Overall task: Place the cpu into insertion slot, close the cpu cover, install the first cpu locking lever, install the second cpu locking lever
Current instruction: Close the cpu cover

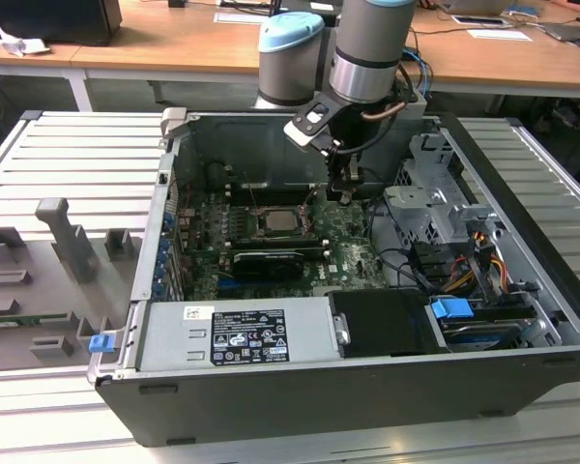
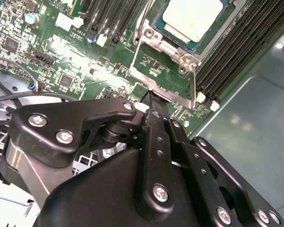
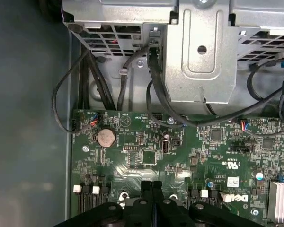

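Your end effector [image 2: 154, 100] is holding its two black fingers pressed together, pinching nothing that you can make out. In the first wrist view you are seeing only a thin seam between them. In the second wrist view the joined tip is sitting right at the outer edge of the cpu cover [image 2: 177, 96]; you cannot tell whether it is actually touching.

The cover is standing swung open, off the socket, and green board is showing through its central window. Just beyond it, the cpu [image 2: 191, 16] is lying seated in the insertion slot [image 2: 149, 34], with its pale metal top facing up and uncovered. Rows of long black memory slots [image 2: 246, 42] are running alongside the socket.

In the first wrist view you are looking across the green circuit board [image 3: 146, 156], where a round coin battery [image 3: 105, 137] is sitting near one corner. Black cables [image 3: 156, 94] are looping from the board toward a silver metal drive cage [image 3: 199, 52].

In the exterior view the arm is reaching down into the open computer case [image 1: 367, 396], with the end effector hanging just to the exterior view's right of the socket. The case is lying on the ribbed grey tabletop [image 1: 39, 155]. Grey fixtures [image 1: 68, 237] are standing on the tabletop at the exterior view's left.
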`<state>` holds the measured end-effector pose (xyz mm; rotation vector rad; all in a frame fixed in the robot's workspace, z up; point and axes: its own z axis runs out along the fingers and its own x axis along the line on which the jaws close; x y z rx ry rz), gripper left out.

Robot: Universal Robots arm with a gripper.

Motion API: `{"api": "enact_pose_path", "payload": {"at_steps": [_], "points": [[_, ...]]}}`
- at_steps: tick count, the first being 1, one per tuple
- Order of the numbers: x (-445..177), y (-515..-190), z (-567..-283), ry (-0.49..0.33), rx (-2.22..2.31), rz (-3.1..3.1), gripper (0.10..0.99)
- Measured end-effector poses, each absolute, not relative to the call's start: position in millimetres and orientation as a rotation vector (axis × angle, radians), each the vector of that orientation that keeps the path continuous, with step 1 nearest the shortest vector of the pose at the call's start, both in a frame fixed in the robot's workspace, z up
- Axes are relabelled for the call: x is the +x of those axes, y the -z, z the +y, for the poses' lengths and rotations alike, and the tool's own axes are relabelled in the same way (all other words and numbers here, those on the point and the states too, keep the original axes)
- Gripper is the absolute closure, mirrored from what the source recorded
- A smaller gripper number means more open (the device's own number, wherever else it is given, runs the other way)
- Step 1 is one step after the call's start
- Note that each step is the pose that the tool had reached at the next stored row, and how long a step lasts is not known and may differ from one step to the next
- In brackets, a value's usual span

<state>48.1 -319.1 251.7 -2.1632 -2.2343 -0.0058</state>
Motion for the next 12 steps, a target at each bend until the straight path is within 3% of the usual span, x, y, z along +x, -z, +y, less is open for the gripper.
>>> {"api": "enact_pose_path", "payload": {"at_steps": [12], "points": [[37.2,-251.4,-319.0,0.008,-2.163,-2.235,0.980]]}}
